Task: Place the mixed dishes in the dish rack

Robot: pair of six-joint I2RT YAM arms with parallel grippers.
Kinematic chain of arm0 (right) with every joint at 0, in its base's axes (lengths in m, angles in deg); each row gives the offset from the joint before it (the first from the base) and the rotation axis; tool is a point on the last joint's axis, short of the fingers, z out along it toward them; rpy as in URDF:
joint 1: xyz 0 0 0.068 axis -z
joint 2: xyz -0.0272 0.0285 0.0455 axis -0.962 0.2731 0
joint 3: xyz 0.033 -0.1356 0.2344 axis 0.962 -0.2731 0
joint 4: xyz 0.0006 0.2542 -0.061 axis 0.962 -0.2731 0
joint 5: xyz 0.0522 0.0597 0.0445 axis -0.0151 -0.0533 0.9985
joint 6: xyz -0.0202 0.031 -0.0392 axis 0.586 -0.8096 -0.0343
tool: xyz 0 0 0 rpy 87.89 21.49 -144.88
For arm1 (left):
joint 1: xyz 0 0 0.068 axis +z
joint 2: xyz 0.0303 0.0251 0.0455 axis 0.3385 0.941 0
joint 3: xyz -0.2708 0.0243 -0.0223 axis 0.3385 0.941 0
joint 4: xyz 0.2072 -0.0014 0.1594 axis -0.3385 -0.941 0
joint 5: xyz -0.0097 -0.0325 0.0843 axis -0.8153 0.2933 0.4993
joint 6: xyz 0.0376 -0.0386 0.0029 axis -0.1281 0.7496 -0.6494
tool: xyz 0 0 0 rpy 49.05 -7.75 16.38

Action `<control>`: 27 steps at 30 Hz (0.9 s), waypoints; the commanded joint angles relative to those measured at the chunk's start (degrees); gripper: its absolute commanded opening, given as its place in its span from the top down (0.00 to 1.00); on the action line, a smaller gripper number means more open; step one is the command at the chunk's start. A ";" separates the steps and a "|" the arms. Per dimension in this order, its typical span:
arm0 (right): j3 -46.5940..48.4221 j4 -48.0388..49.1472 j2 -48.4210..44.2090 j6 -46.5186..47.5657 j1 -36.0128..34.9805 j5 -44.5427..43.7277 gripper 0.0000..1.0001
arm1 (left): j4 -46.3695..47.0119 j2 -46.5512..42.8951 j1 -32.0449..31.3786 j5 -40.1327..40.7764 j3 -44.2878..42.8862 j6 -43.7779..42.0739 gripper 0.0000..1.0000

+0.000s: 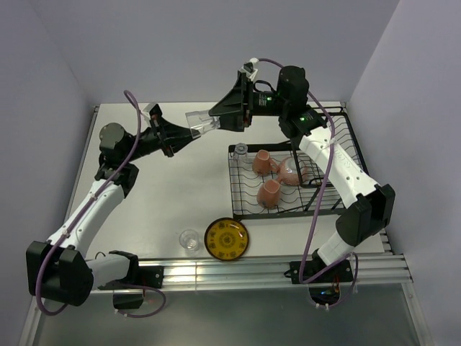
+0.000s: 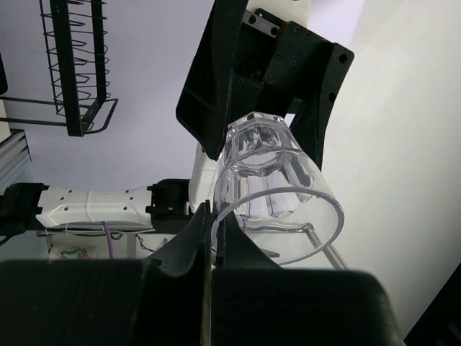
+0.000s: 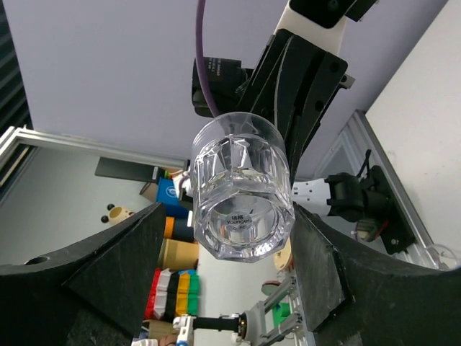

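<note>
My left gripper [image 1: 190, 132] is shut on the rim of a clear glass [image 1: 202, 120] and holds it in the air on its side, left of the dish rack [image 1: 328, 210]. In the left wrist view its fingertips [image 2: 209, 216] pinch the rim of the glass [image 2: 277, 184]. My right gripper [image 1: 218, 117] is open, with its jaws either side of the glass base [image 3: 241, 194]. Two pink mugs [image 1: 264, 162] [image 1: 269, 192], the pink bowl [image 1: 292, 171] and a second glass [image 1: 240, 151] sit in the rack. A third glass [image 1: 189, 240] and the yellow plate [image 1: 226, 238] stand on the table in front.
The rack's taller wire basket section [image 1: 342, 133] runs along the right side under my right arm. Part of the rack also shows in the left wrist view [image 2: 72, 72]. The table's near edge is a metal rail [image 1: 252, 270].
</note>
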 commanded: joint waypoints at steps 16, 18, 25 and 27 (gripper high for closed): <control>5.25 -15.31 -0.74 11.94 -1.34 -6.37 1.00 | -14.70 -3.69 3.39 -3.33 -0.28 -9.82 0.01; 6.47 -22.10 -1.18 19.20 -0.63 -11.53 1.00 | -27.92 -5.62 6.12 -1.49 -2.12 -20.19 0.01; 8.68 -50.05 -1.53 38.49 -0.45 -36.03 1.00 | -72.16 -6.35 16.15 14.50 -5.64 -46.12 0.02; 8.15 -52.71 -1.71 42.34 -1.50 -42.56 1.00 | -79.97 -4.41 15.89 17.66 -7.92 -54.13 0.08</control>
